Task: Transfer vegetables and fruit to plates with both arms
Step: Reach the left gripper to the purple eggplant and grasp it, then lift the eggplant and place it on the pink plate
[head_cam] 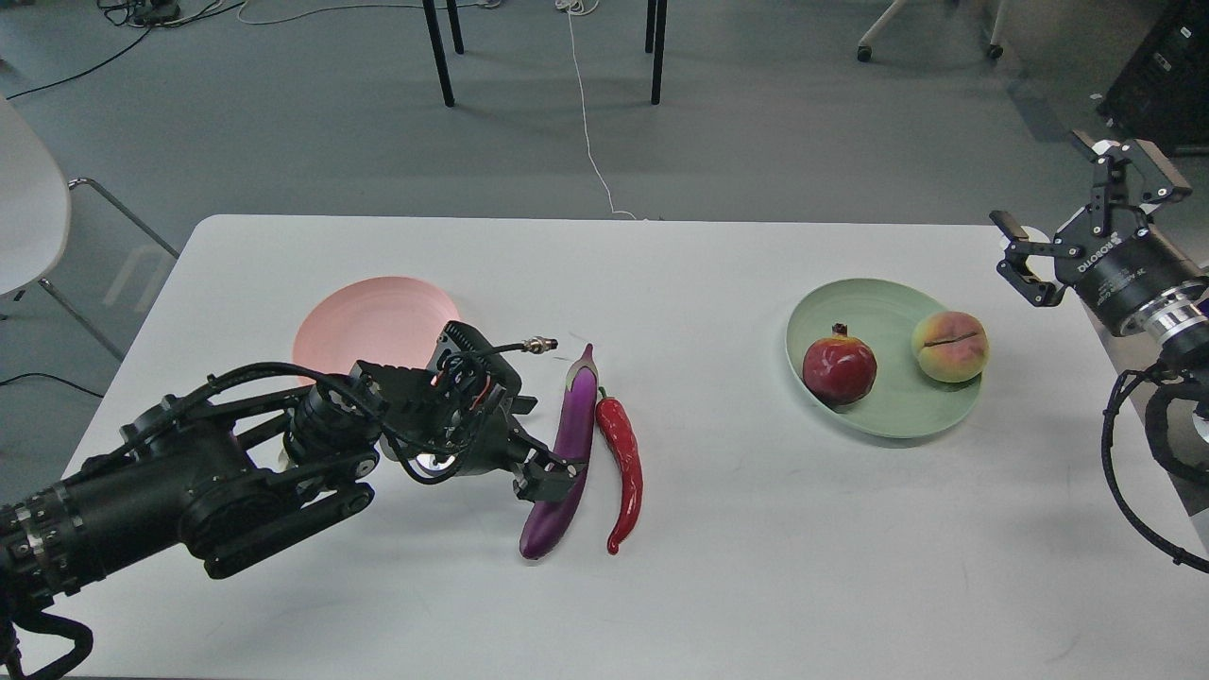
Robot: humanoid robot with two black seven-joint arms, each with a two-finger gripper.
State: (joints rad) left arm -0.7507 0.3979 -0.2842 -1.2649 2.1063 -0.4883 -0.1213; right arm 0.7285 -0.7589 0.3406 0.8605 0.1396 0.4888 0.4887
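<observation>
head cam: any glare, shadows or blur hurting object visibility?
Head view: sharp overall, soft even lighting; small specular highlights on the chili pepper, eggplant and pomegranate; faint shadows under the left gripper and green plate.

Purple eggplant point(565, 444), red chili point(625, 465), pink plate point(364, 316), mint plate point(883, 416).

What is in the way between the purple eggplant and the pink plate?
Only the left arm's own wrist lies between the eggplant and the pink plate; no other object does. The left gripper is at the eggplant. The chili lies on its far side.
</observation>
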